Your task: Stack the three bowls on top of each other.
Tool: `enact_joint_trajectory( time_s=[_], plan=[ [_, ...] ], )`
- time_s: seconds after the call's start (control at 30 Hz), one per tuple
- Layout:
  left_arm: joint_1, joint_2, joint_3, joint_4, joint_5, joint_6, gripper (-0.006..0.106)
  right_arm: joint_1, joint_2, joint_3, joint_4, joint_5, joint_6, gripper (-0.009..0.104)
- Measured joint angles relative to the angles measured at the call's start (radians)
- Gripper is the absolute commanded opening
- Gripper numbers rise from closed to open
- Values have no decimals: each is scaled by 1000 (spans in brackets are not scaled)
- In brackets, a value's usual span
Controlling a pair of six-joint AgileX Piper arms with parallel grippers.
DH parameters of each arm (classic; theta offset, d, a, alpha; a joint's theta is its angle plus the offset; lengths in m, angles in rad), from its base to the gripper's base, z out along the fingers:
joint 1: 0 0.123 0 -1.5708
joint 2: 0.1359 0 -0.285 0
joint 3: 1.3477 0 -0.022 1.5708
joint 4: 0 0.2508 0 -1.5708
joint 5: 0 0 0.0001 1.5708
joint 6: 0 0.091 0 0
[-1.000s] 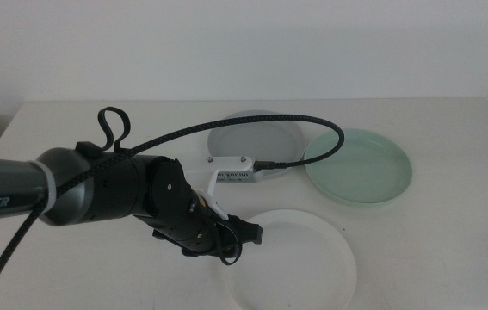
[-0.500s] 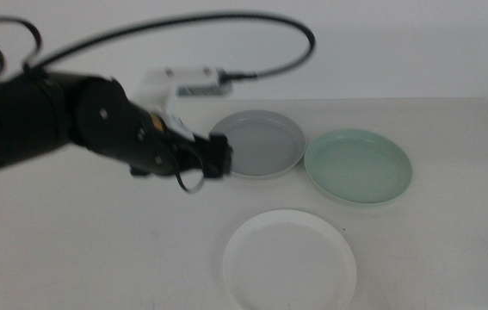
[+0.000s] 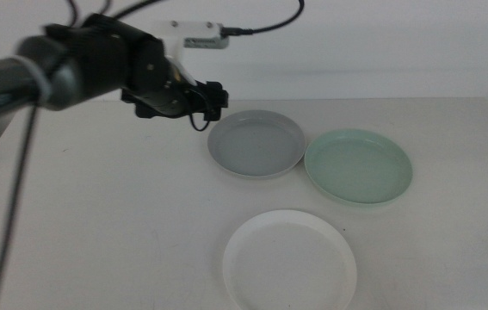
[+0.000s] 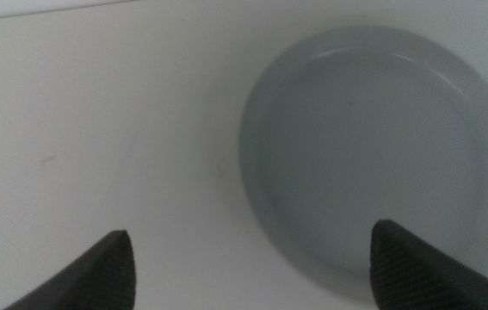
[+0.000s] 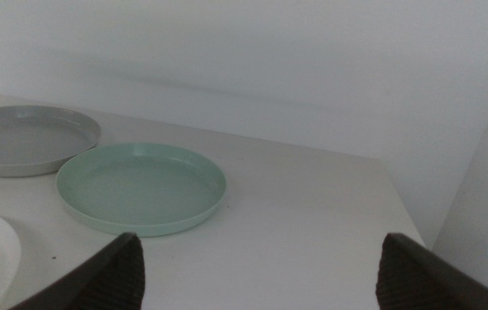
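Left hand (image 3: 213, 99) is hovering wide open over the far side of the worktop (image 3: 97, 215), just off the grey bowl's (image 3: 256, 143) left rim, holding nothing. The mint green bowl (image 3: 359, 165) sits right beside the grey one, toward the right edge, rims nearly touching. The white bowl (image 3: 288, 260) is alone at the near edge. Right hand (image 5: 261, 288) waits off the right side, also open and empty.

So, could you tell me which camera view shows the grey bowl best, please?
The middle view: the whole grey bowl shows, unobstructed. The left wrist view shows it close up but cropped at the edge; the right wrist view catches only part, far off.
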State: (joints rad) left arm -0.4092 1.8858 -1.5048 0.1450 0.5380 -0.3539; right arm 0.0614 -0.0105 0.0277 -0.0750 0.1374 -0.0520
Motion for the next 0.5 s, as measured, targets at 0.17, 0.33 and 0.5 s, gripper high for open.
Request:
enact_joint_trajectory(
  time_s=[0.17,0.33,0.5],
  plan=[
    [0,169,-128,12,0,-3,104,0,0,0,0,0,0,94],
    [0,289,-189,12,-7,-4,104,0,0,0,0,0,0,94],
    [0,350,-191,12,-45,-31,87,0,0,0,0,0,0,94]
  ],
)
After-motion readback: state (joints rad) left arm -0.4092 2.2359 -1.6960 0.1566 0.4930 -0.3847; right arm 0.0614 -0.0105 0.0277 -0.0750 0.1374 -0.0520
